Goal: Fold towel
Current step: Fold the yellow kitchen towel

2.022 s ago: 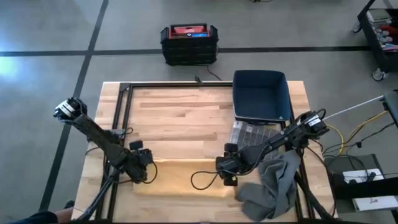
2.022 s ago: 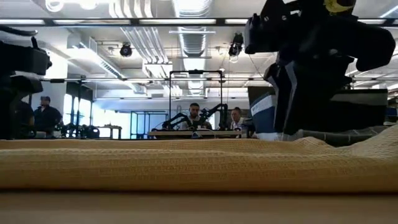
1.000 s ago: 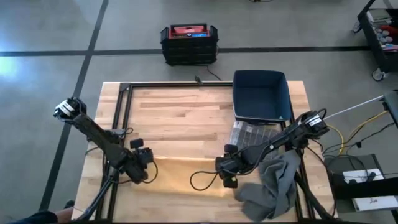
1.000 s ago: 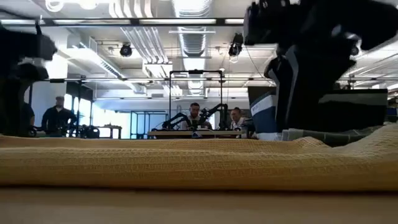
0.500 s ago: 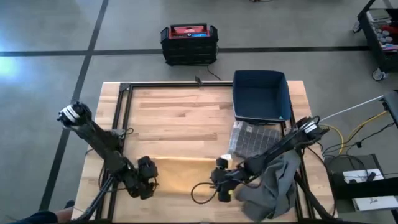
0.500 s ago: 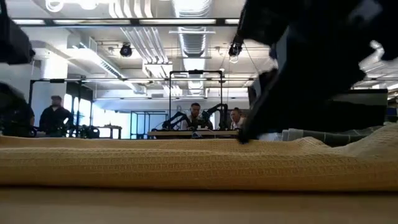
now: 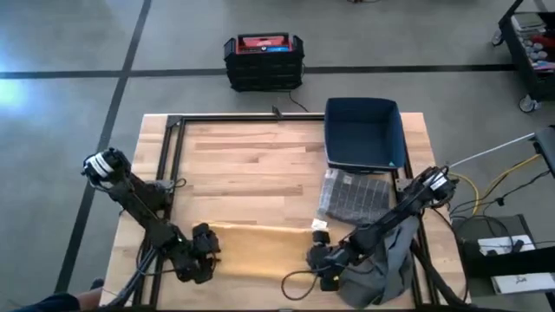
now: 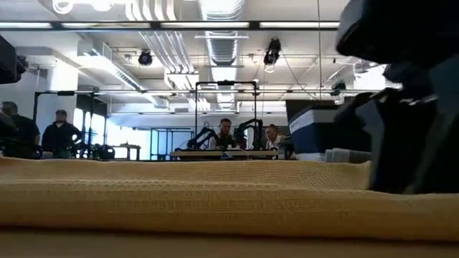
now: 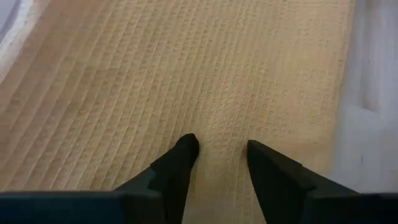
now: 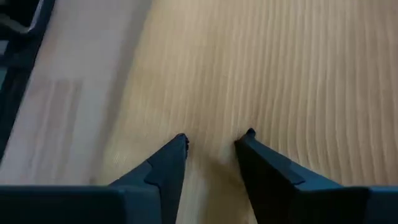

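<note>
We've got the left gripper (image 9: 217,149) and right gripper (image 10: 214,142) spread over the yellow towel (image 7: 260,247), one at each near corner; likely positioned to pinch both and fold it away from us. Neither has cloth yet.

A yellow waffle-weave towel (image 7: 258,245) lies flat along the near edge of the wooden tabletop (image 7: 243,165). A dark blue plastic bin (image 7: 364,132) sits in the far right corner, a clear plastic bag (image 7: 354,192) before it, a crumpled grey cloth (image 7: 386,264) at the near right corner.
</note>
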`<state>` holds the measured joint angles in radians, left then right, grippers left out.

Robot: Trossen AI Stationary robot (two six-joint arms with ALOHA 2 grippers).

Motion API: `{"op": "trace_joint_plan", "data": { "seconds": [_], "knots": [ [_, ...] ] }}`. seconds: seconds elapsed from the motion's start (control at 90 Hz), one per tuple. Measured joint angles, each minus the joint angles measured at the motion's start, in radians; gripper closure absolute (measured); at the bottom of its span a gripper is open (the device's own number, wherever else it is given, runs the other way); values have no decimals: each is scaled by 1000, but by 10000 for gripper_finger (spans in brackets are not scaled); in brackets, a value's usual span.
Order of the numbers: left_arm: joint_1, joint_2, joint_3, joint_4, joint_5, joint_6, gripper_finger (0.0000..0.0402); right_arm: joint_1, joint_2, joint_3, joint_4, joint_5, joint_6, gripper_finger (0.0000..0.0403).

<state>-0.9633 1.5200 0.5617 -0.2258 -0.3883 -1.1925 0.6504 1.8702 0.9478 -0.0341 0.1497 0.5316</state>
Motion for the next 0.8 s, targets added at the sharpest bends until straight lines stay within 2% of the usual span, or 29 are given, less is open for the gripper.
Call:
{"op": "trace_joint_plan", "data": {
  "seconds": [0.256, 0.411, 0.522, 0.633, 0.8],
  "knots": [
    [-11, 0, -11, -8, 8, -30, 279, 52, -58, -6, -100, -38, 105, 281],
    [-12, -8, 3, -20, 0, -27, 283, 54, -146, 5, -165, -53, 131, 268],
    [-12, -37, 26, -35, -5, -11, 281, 54, -221, 27, -296, -53, 201, 254],
    [-10, -88, 58, -47, 12, -2, 278, 56, -292, 18, -425, -40, 354, 232],
    [-8, -138, 103, -38, -112, 29, 277, 49, -302, -69, -409, 64, 697, 185]
  ]
}}
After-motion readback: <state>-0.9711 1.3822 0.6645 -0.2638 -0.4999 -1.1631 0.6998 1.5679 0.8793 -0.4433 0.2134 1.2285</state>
